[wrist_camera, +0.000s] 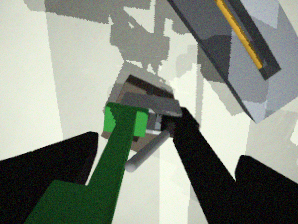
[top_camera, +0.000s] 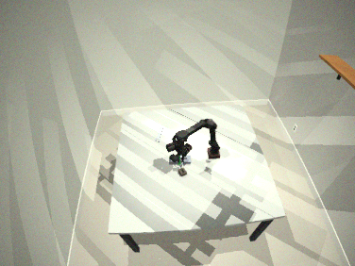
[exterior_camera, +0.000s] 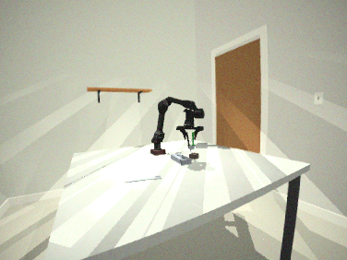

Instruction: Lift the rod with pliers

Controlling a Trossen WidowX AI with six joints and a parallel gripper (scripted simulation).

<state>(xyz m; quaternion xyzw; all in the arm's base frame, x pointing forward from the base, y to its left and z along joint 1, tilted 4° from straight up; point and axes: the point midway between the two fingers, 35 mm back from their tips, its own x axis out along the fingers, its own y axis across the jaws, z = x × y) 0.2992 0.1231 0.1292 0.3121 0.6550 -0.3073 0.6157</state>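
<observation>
The end effector (top_camera: pixel 180 155) (exterior_camera: pixel 191 142) (wrist_camera: pixel 168 153) points down, fingers well apart but apparently clamped on the spread handles of the locking pliers (top_camera: pixel 179 160) (exterior_camera: pixel 193 138) (wrist_camera: pixel 122 145); the holster (top_camera: pixel 182 172) (exterior_camera: pixel 194 156) (wrist_camera: pixel 118 94) lies below it; the rod (wrist_camera: pixel 240 32) lies in its channel block (top_camera: pixel 188 159) (exterior_camera: pixel 180 159) (wrist_camera: pixel 215 50), beside it, upper right in the wrist view. Full clearance should be confirmed before sideways travel; the handles should not be squeezed early; the jaws should be aligned with the channel.

Rod (wrist_camera: pixel 149 151) — yellow-orange; door (exterior_camera: pixel 238 94) — brown wood.
</observation>
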